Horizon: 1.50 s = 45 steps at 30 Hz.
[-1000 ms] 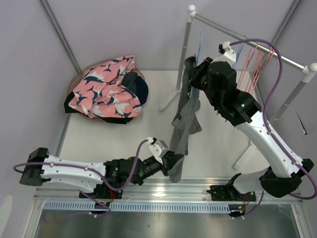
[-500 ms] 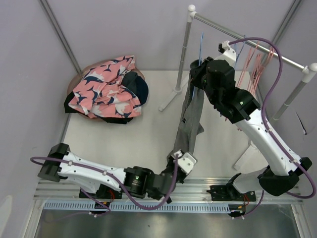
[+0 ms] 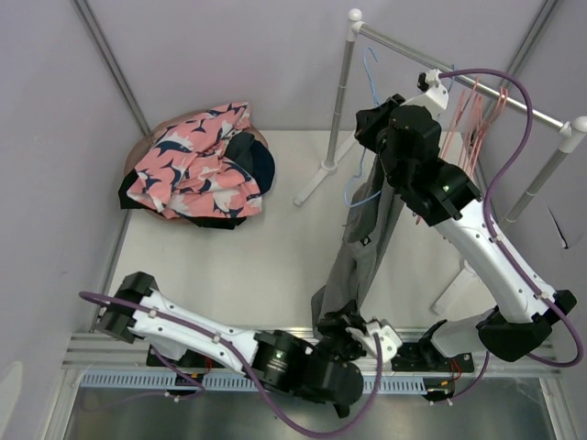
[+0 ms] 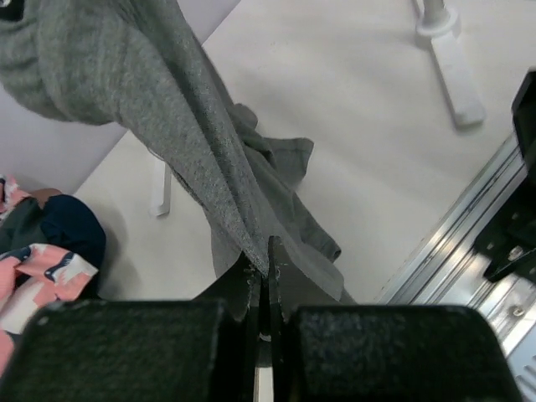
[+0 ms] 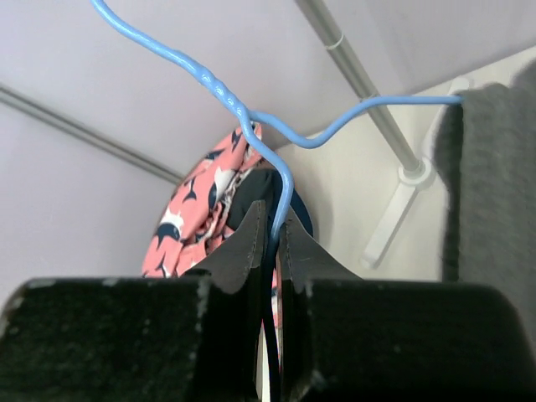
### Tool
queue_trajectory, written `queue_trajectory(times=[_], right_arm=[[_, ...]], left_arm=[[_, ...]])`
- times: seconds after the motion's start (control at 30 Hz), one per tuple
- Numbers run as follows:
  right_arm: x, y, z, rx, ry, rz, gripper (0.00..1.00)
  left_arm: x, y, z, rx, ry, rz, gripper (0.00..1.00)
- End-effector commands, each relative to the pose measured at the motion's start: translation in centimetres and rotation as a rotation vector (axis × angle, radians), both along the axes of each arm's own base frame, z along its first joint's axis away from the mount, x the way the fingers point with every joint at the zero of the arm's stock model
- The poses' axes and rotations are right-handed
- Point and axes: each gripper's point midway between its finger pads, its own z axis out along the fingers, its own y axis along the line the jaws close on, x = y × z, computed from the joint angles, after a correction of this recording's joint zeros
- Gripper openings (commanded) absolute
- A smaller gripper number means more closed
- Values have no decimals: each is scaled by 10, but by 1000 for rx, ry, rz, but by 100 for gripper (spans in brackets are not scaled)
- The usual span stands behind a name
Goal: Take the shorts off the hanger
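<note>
Clamped on grey shorts (image 3: 353, 264), left claw (image 4: 261, 261) has dragged them rightward; right claw (image 5: 270, 219) pinches blue hanger (image 5: 203, 77).

Readable text: none in any of the three views.
Grey shorts (image 4: 167, 109): dark-and-white patch (image 4: 8, 7) above left gripper (image 4: 261, 261), illegible.
</note>
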Motion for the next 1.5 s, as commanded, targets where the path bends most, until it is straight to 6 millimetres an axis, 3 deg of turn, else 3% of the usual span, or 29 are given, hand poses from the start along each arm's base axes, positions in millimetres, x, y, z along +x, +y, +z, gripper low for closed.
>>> queue_trajectory(times=[0.0,0.2,0.3,0.47,0.5,0.57,0.67,0.7,0.73,0.8,0.9,1.03,1.17,1.33,1.4,1.43,1.47], right_arm=[[15,-28,67,102,-204,-132,0],[19,-22,60,128,-182,-108,0],[10,-19,67,166,-184,-68,0],[-21,-12,75,275,-158,52,0],[-34,-8,74,299,-154,98,0],[-49,-4,76,361,-145,146,0],[-78,8,67,447,-105,271,0],[-79,9,69,479,-101,273,0],[-88,15,65,501,-80,333,0],[-99,22,68,576,-50,396,0],[-121,32,78,656,-17,515,0],[-141,31,91,747,11,602,0],[-158,19,103,775,-14,624,0],[-120,-10,76,635,-62,353,0],[-104,-15,67,583,-77,285,0],[-87,-17,56,531,-75,242,0],[-79,-17,59,524,-99,240,0]], left_arm=[[-35,-7,-14,139,-72,-81,0],[-42,-22,-16,163,-104,-90,0],[-31,-14,-25,113,-43,-80,0],[19,13,-45,61,18,33,0],[27,15,-34,2,31,49,0],[52,22,-37,-22,42,82,0],[100,36,-27,-30,10,150,0],[100,30,-21,-85,17,143,0],[120,37,-19,-66,-12,177,0],[138,32,-9,-103,-19,181,0],[183,40,3,-100,-63,255,0],[214,37,11,-110,-68,291,0],[221,39,7,-88,-62,310,0],[200,55,-3,-152,29,296,0],[186,60,-9,-166,78,276,0],[179,67,-12,-172,92,273,0],[174,73,-17,-147,105,277,0]])
